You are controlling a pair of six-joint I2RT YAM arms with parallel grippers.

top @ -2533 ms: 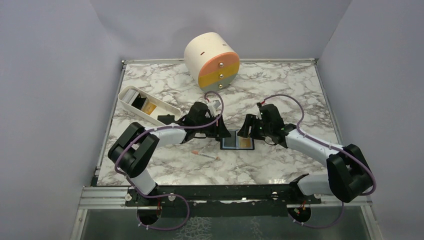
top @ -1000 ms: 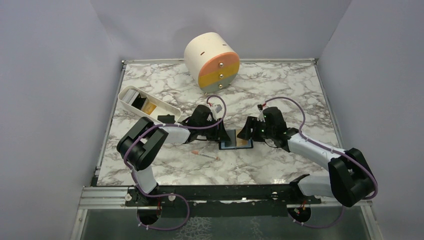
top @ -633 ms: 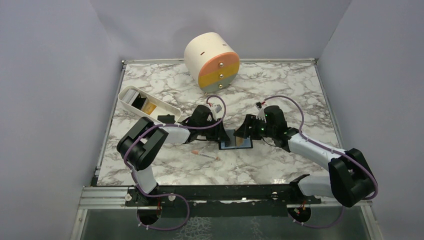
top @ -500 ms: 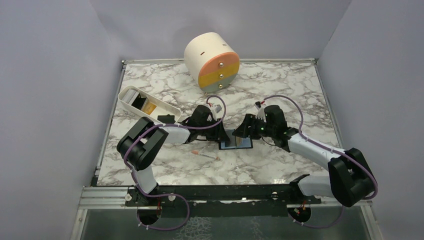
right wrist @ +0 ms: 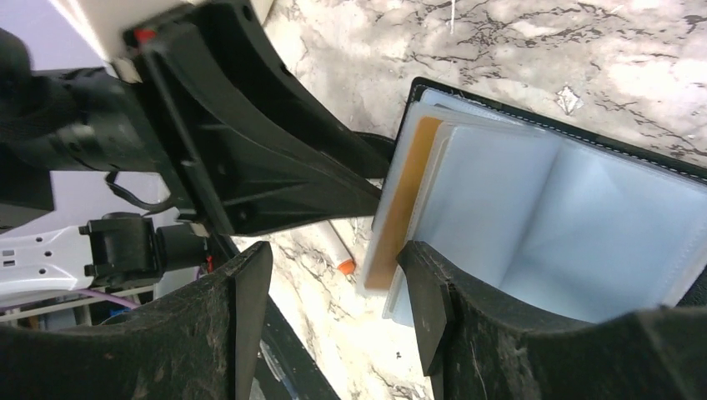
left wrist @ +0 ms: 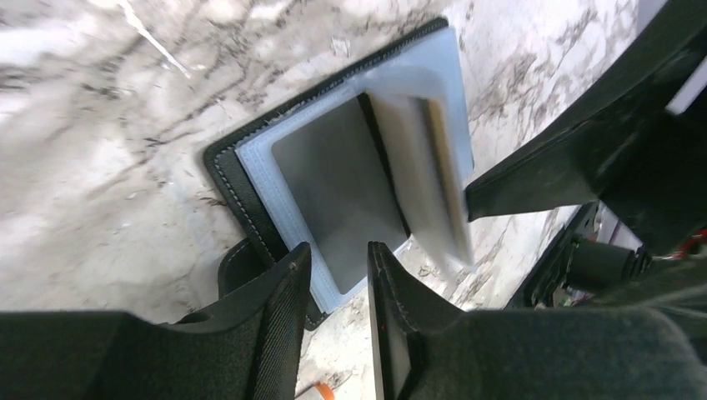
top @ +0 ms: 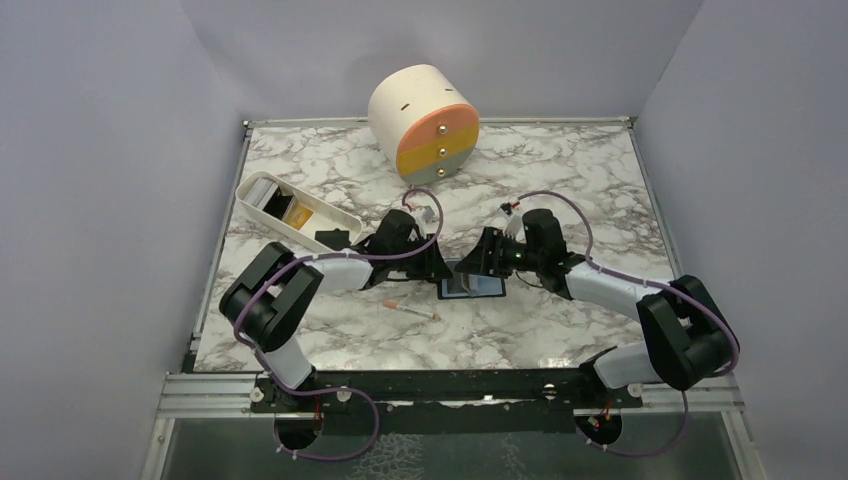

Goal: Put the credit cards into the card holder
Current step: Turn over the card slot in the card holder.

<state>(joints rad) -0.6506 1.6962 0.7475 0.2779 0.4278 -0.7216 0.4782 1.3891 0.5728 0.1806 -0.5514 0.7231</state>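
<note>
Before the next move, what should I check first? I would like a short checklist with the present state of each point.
1. card holder lies open: ok.
2. orange card fully seated in the holder: cannot tell.
3. right gripper open: ok.
4. left gripper grips the holder's edge: cannot tell.
5. white-and-pink stick lies apart from the holder: ok.

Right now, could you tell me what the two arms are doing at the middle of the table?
They are working on the open black card holder. The right gripper stands open at the edge of its clear sleeves, where an orange card shows. The left gripper sits at another edge; whether it grips is unclear.
</note>
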